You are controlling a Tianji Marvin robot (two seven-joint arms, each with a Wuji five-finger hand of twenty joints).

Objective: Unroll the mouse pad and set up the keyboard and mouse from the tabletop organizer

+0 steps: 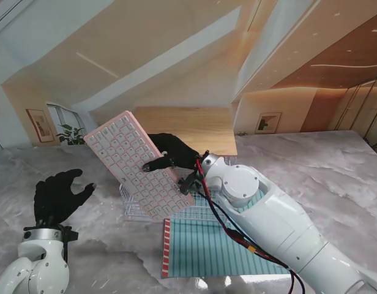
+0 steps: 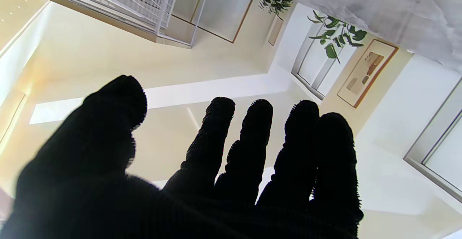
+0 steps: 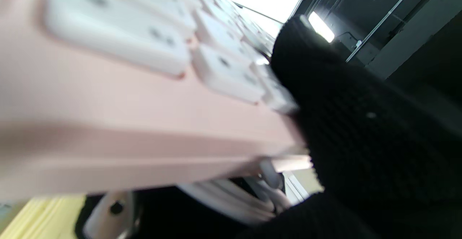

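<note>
A pink keyboard with white keys is held up in the air, tilted, above the white wire organizer. My right hand in its black glove is shut on the keyboard's right edge, thumb across the keys. Close up in the right wrist view, the keyboard fills the picture with the thumb on it. The teal striped mouse pad lies unrolled on the table nearer to me, partly under my right arm. My left hand hovers open at the left, fingers spread, holding nothing. No mouse shows.
The marble table top stretches to both sides. A wooden panel forms the top of the organizer. The organizer's wire corner appears in the left wrist view. Red and black cables run along my right arm.
</note>
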